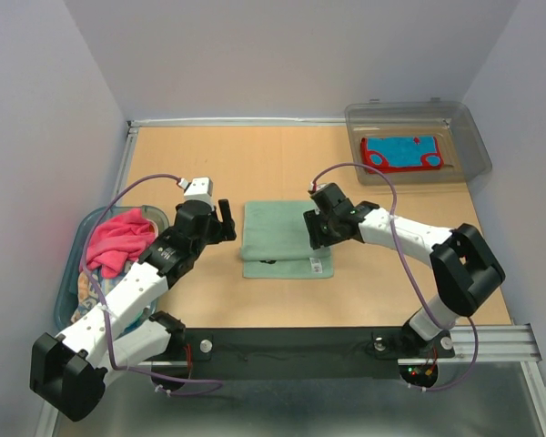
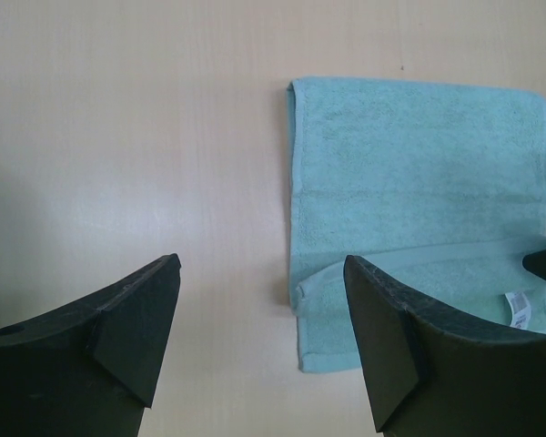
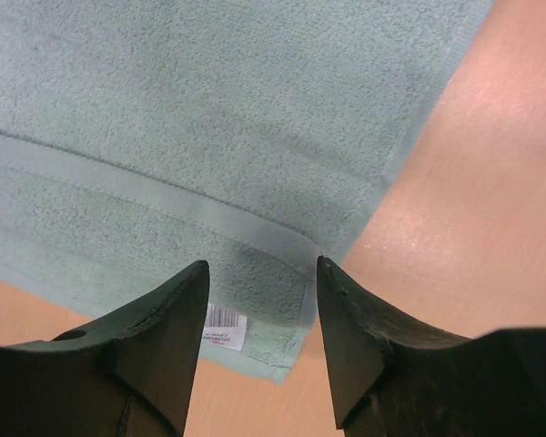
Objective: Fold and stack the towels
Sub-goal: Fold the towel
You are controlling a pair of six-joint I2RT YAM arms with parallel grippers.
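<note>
A teal towel lies folded flat on the middle of the table, its upper layer stopping short of the near edge, where a white label shows. My right gripper hovers open over the towel's right near corner; its jaws stand apart with nothing between them. My left gripper is open just left of the towel, its jaws over bare wood. A magenta pink towel is heaped in the tub on the left. A blue and red towel lies in the grey bin.
The blue-rimmed oval tub stands at the table's left edge, beside the left arm. The clear grey plastic bin sits at the far right corner. White walls close off the back and both sides.
</note>
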